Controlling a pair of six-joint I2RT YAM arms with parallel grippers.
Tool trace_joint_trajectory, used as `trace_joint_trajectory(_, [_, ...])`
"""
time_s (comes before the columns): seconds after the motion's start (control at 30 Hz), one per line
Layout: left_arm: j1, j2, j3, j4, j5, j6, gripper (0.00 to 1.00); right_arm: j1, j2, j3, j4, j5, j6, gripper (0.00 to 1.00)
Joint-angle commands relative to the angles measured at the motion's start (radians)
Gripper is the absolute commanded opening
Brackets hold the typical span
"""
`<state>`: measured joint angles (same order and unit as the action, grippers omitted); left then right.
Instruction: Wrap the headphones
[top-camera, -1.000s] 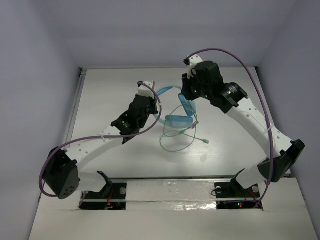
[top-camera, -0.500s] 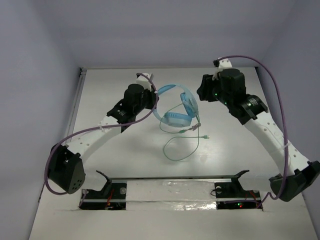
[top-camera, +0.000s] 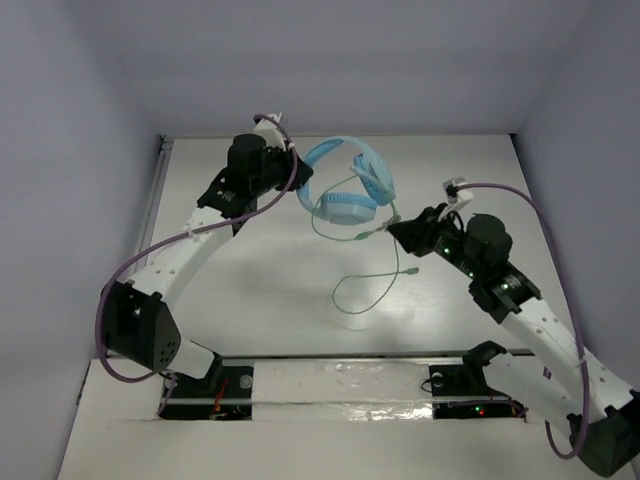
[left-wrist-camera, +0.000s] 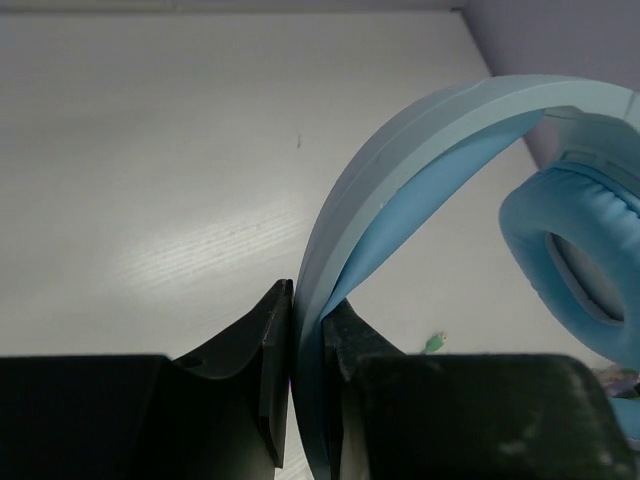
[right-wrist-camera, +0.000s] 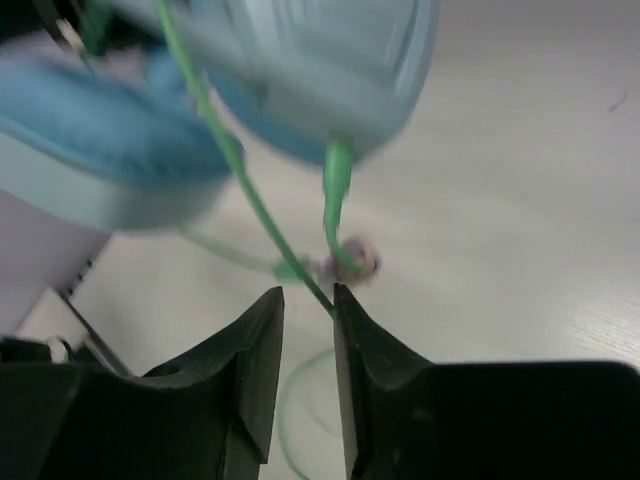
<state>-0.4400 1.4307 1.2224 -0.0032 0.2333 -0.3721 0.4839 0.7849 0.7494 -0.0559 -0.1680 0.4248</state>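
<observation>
The light blue headphones (top-camera: 345, 190) hang lifted above the table at the back centre. My left gripper (top-camera: 297, 182) is shut on their curved headband (left-wrist-camera: 420, 130); the jaws (left-wrist-camera: 308, 293) pinch the band edge-on, with an ear cup (left-wrist-camera: 580, 250) to the right. The thin pale green cable (top-camera: 372, 288) loops down onto the table and ends in a plug (top-camera: 412, 272). My right gripper (top-camera: 393, 230) is just right of the lower ear cup. Its jaws (right-wrist-camera: 308, 292) stand narrowly apart, and the cable (right-wrist-camera: 250, 200) runs down into the gap, against the right finger.
Thick purple arm cables (top-camera: 200, 235) arc over both arms. White side walls (top-camera: 90, 150) enclose the table on the left, back and right. A raised ledge with the arm bases (top-camera: 340, 375) runs along the near edge.
My left gripper has lifted the headphones up and toward the back. My right arm has swung down and forward, from above the headphones to beside the lower ear cup at the cable.
</observation>
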Motion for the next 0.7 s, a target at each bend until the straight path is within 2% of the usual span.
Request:
trace_joint_trajectory(0.0, [0.021,-0.024,0.153,0.048,0.080,-0.057,0.00,-0.001,0.046,-0.039,0.153,-0.102,0.009,0.36])
trace_joint_trajectory(0.03, [0.021,-0.023,0.173,0.020,0.078,-0.047,0.00,-0.001,0.057,-0.044,0.156,-0.097,0.002,0.54])
trace_joint_trajectory(0.1, [0.021,-0.023,0.216,0.005,0.086,-0.039,0.00,-0.001,0.066,-0.080,0.206,-0.093,-0.004,0.65])
trace_joint_trajectory(0.13, [0.021,-0.021,0.229,-0.026,0.086,-0.031,0.00,-0.001,0.071,-0.090,0.211,-0.097,-0.007,0.68])
trace_joint_trajectory(0.27, [0.032,-0.012,0.279,-0.070,0.070,-0.010,0.00,-0.001,0.094,-0.127,0.263,-0.182,0.008,0.68])
trace_joint_trajectory(0.33, [0.041,-0.013,0.279,-0.070,0.077,-0.010,0.00,-0.001,0.103,-0.151,0.297,-0.179,0.011,0.63])
trace_joint_trajectory(0.43, [0.041,-0.016,0.270,-0.060,0.104,-0.024,0.00,-0.001,0.148,-0.130,0.321,-0.182,0.008,0.61])
trace_joint_trajectory(0.53, [0.041,-0.027,0.259,-0.064,0.095,-0.024,0.00,-0.001,0.175,-0.096,0.318,-0.215,0.008,0.44])
trace_joint_trajectory(0.57, [0.041,-0.029,0.246,-0.063,0.098,-0.024,0.00,-0.001,0.172,-0.087,0.324,-0.235,0.008,0.41])
trace_joint_trajectory(0.6, [0.041,-0.032,0.238,-0.060,0.104,-0.025,0.00,-0.001,0.169,-0.084,0.330,-0.243,0.009,0.34])
trace_joint_trajectory(0.63, [0.041,-0.036,0.229,-0.055,0.109,-0.031,0.00,-0.001,0.163,-0.084,0.330,-0.251,0.012,0.19])
trace_joint_trajectory(0.67, [0.041,-0.039,0.212,-0.046,0.110,-0.034,0.00,-0.001,0.154,-0.079,0.329,-0.267,0.011,0.16])
